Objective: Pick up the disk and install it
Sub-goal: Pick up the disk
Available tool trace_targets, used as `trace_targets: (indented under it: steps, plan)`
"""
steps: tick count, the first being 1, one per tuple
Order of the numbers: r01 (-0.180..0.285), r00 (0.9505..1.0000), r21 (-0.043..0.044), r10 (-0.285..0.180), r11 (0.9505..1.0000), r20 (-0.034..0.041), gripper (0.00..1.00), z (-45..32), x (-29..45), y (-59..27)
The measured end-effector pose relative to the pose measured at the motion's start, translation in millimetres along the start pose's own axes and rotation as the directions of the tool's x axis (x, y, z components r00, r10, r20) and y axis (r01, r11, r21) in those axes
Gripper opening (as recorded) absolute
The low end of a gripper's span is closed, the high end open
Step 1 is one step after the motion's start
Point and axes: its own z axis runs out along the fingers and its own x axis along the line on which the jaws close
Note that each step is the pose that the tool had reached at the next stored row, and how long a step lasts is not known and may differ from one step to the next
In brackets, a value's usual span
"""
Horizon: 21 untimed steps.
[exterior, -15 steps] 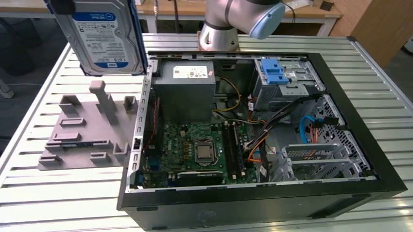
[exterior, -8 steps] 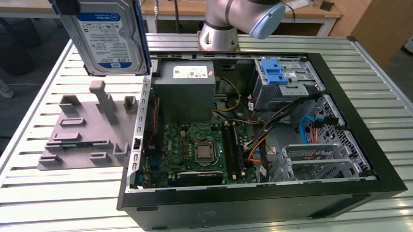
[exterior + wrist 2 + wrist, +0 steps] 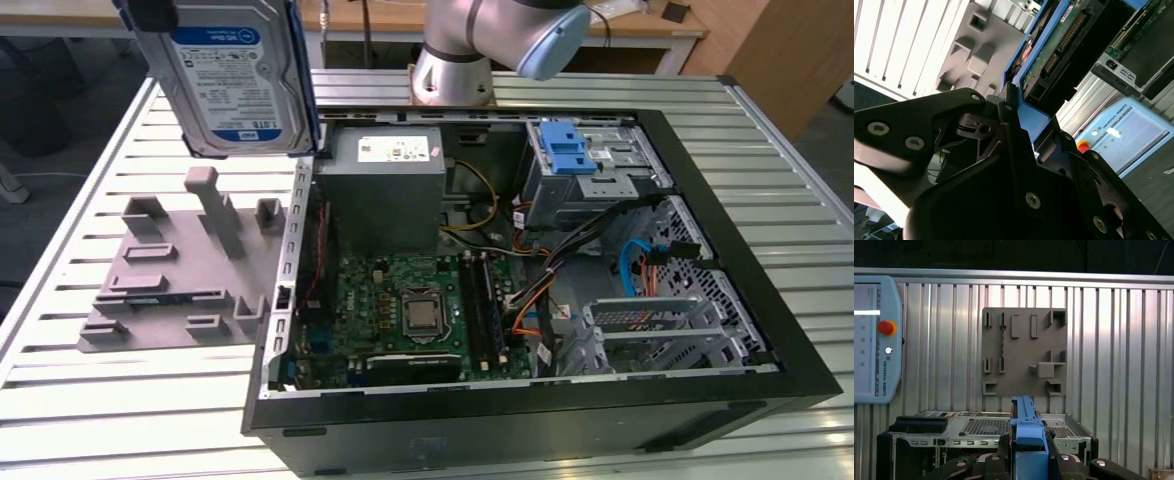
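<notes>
Disk, flat silver-metal hard drive with blue-and-white label and blue rails: pinched in my tool, held aloft beside the open black computer case. Pickup done; installation not yet done.

The disk, clamped in the hand, hangs in open air above the grey plate, whose posts stick up. Flat desk surrounds the plate. Beside it, the open-topped computer case is crowded by power box, drive cage and cables.
</notes>
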Motion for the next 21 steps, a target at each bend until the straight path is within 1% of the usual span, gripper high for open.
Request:
trace_targets:
  steps: [6,21]
  plan:
    - [0.000,1.0000,0.0000,0.000,1.0000,0.0000,0.36,0.3,0.0,-5.5]
    - [0.000,1.0000,0.0000,0.000,1.0000,0.0000,0.36,1.1,0.5,-23.8]
